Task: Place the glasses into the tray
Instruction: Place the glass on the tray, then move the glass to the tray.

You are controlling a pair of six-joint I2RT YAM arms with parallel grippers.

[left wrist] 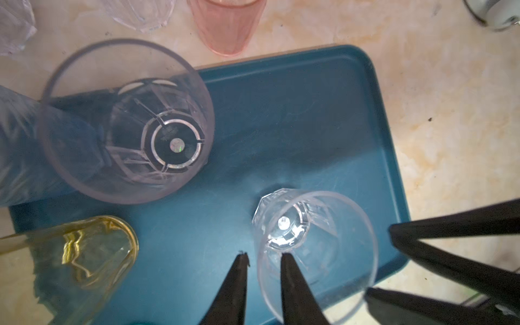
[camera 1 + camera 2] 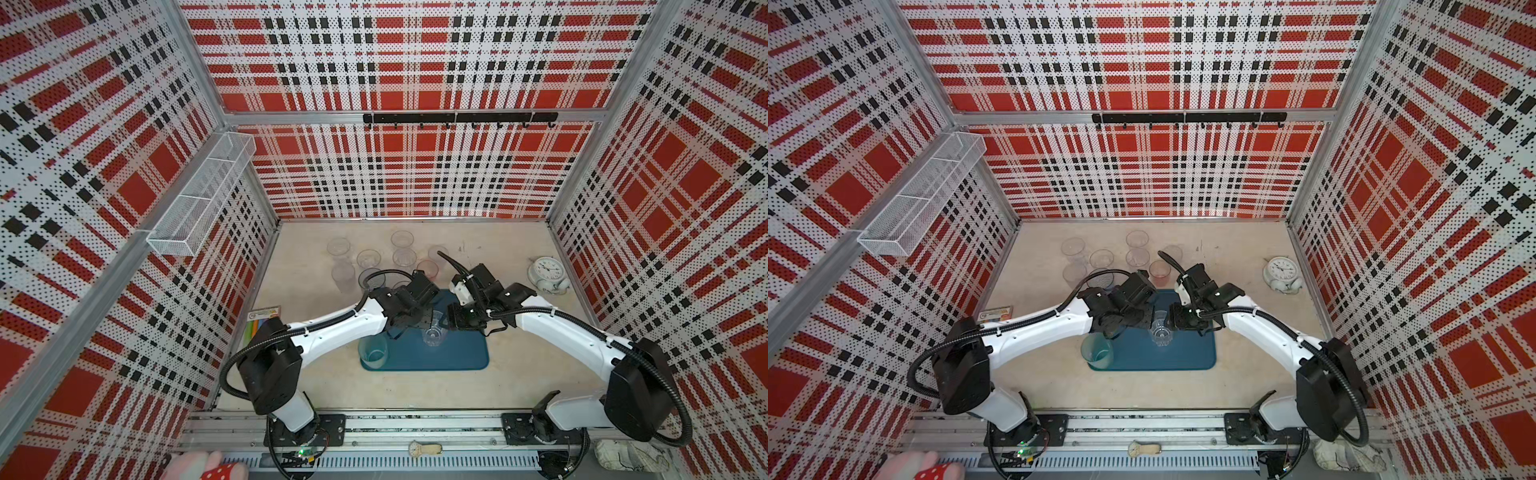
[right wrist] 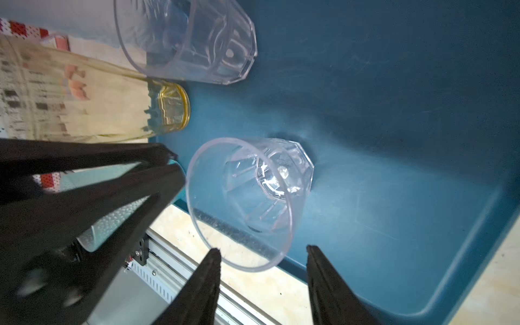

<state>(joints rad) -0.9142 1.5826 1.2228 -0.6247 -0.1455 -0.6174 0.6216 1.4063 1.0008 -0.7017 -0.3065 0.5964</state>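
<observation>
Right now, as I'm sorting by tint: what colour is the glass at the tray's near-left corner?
The glass is see-through teal-green; it shows best in a top view.

We've got both top views parked high over the front edge of the bench (image 2: 540, 374), looking down and toward the back wall (image 2: 415, 166), so the whole cell fits. Our two wrist cams sit way closer, right above the tray (image 1: 295, 112), and both catch the same clear glass (image 1: 337, 239).
</observation>
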